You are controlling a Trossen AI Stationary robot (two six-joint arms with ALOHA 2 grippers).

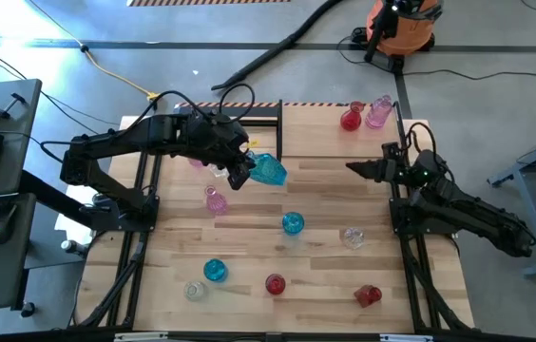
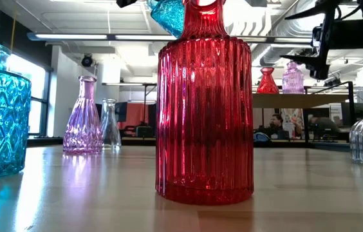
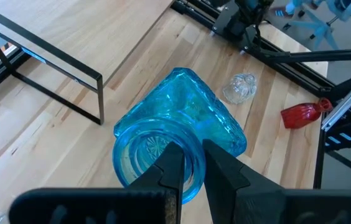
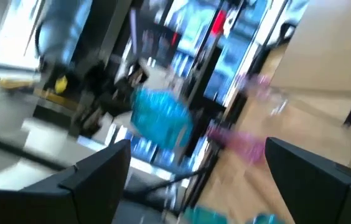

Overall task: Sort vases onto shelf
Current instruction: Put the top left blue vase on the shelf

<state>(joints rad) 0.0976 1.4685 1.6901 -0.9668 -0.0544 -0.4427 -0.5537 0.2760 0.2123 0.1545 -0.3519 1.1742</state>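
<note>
On the table (image 1: 249, 237), the shelf (image 1: 325, 142) takes up the far side and so far carries only two vases, a red vase (image 1: 350, 119) and a pink vase (image 1: 379, 111) side by side at its right end. So the sort looks early: two placed, one in transit, most still to go. Left end effector (image 1: 240, 174) is above the table near the shelf's front edge, fingers pinching the rim of a blue vase (image 1: 268, 169), which hangs tilted and clear of the table. Right end effector (image 1: 355, 168) hovers spread and empty beside the shelf's right part. Still loose on the table: two more blue vases (image 1: 293, 223) and (image 1: 215, 270), a second pink vase (image 1: 215, 200), a clear vase (image 1: 353, 237), another clear one (image 1: 194, 290), an upright red one (image 1: 275, 283) and a red one on its side (image 1: 368, 295). No readable brands, labels or writing on any vase or the shelf.
</note>
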